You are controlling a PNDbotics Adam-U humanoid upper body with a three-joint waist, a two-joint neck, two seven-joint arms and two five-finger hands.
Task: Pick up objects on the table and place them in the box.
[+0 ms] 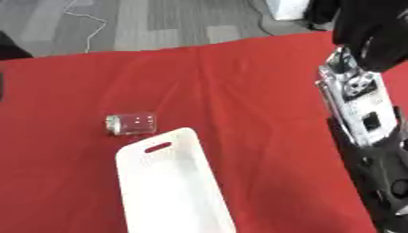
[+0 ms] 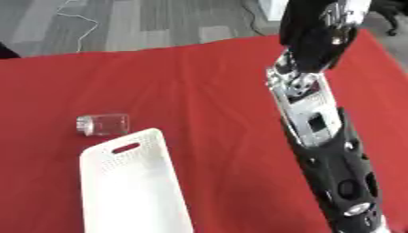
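One clear, roughly cylindrical object [image 1: 131, 124], possibly a small jar or cup lying on its side, rests on the red-covered bench [image 1: 255, 91] just beyond the far end of the white perforated box [image 1: 171, 182], near its slot handle but apart from it. The right robot hand [image 2: 315, 32] is raised at the far right of the bench, well apart from the object; its fingers are a dark mass and whether they are spread or curled cannot be told. The left robot hand is out of sight. Nothing shows inside the box.

Risk, as judged: the object looks free to roll if nudged, and a reach across could catch the box rim and shift it.
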